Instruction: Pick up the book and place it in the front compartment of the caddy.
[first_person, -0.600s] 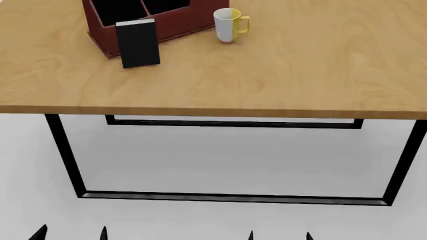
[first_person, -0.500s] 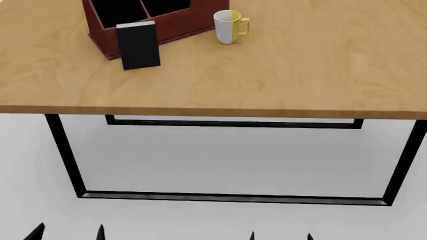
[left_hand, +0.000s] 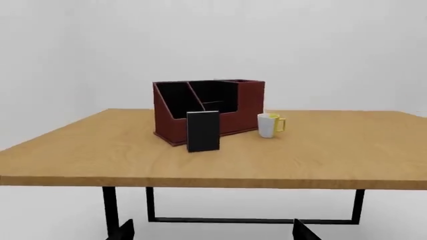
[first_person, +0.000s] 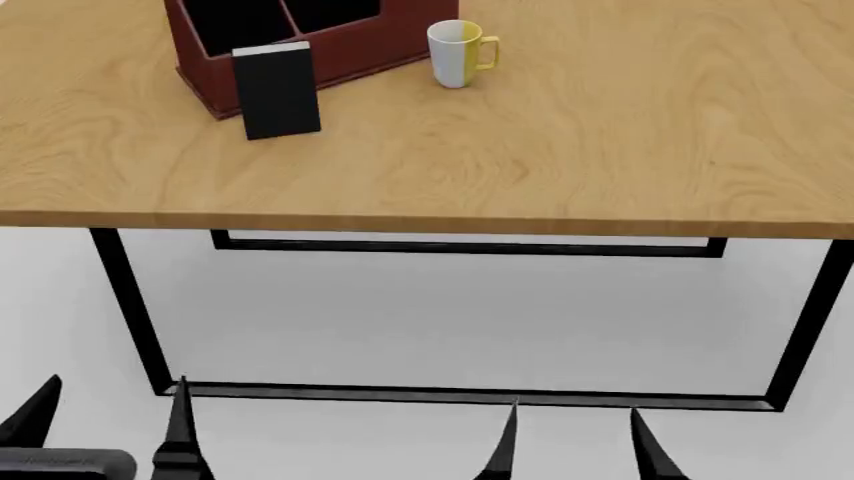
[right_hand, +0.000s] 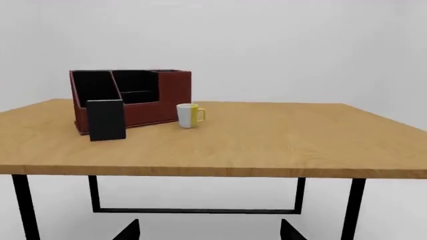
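The book (first_person: 276, 90), thin and black, stands upright leaning on the outside of the caddy's (first_person: 363, 52) front wall, at the table's far left. In the left wrist view the book (left_hand: 203, 131) hides part of the red-brown caddy (left_hand: 249, 106); the right wrist view shows the book (right_hand: 107, 120) and caddy (right_hand: 144, 114) the same way. My left gripper (first_person: 114, 388) and right gripper (first_person: 571, 410) hang open and hold nothing, low in front of the table and far from the book. Only their fingertips show in the wrist views, left gripper (left_hand: 212, 226) and right gripper (right_hand: 209, 224).
A white-and-yellow mug (first_person: 457, 52) stands just right of the caddy, also visible as the mug (left_hand: 268, 125) and the mug (right_hand: 189, 115). The wooden table (first_person: 561, 150) has a black metal frame (first_person: 128, 300) with legs and a floor-level crossbar between me and it.
Both grippers have risen into the head view: more of their fingers shows at the bottom edge. The book, caddy and mug have not moved.
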